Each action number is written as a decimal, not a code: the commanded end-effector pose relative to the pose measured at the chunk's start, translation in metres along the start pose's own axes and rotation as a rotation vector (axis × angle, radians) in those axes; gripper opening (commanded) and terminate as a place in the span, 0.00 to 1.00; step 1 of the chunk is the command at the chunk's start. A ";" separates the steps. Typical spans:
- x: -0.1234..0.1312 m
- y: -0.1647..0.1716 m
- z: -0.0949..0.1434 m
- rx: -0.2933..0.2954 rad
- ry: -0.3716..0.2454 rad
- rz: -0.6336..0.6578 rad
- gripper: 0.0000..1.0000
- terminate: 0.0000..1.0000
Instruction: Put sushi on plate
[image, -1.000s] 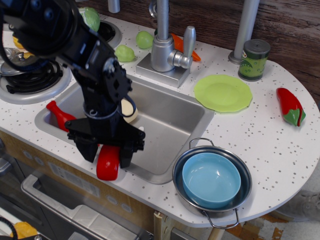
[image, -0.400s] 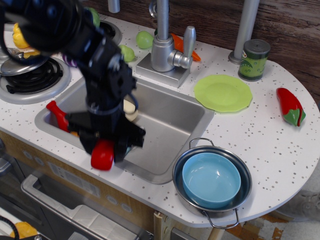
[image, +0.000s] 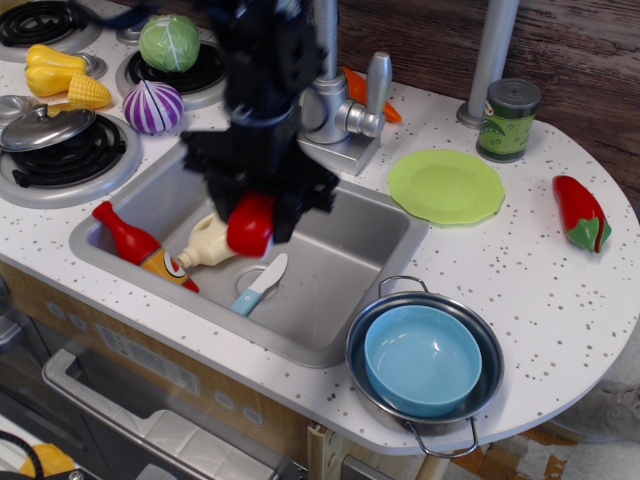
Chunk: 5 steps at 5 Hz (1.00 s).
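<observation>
Over the recessed steel sink (image: 370, 255) of the white speckled desk (image: 560, 300), the black robot gripper (image: 258, 215) hangs with its jaws clamped on the glossy red oblong sushi (image: 250, 224), lifted for carrying. The flat lime-green plate (image: 446, 186) lies well apart, bare. The sushi's long axis hangs nearly upright, tilted slightly.

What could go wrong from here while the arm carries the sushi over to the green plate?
The sushi sits in the gripper above the sink; a slip would probably drop it among the mayonnaise bottle and knife. The faucet stands close to the path toward the plate, so the arm might clip it.
</observation>
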<state>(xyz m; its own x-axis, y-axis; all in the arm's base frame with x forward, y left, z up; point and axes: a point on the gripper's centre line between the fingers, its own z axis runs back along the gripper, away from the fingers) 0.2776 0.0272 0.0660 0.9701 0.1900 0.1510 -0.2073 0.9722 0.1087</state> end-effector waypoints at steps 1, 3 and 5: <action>0.050 -0.032 0.023 0.006 -0.071 -0.119 0.00 0.00; 0.096 -0.065 0.001 -0.015 -0.149 -0.205 0.00 0.00; 0.117 -0.086 -0.016 -0.041 -0.173 -0.234 0.00 0.00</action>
<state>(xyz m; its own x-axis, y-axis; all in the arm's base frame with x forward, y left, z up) 0.4093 -0.0442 0.0333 0.9667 -0.0538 0.2500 0.0306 0.9950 0.0956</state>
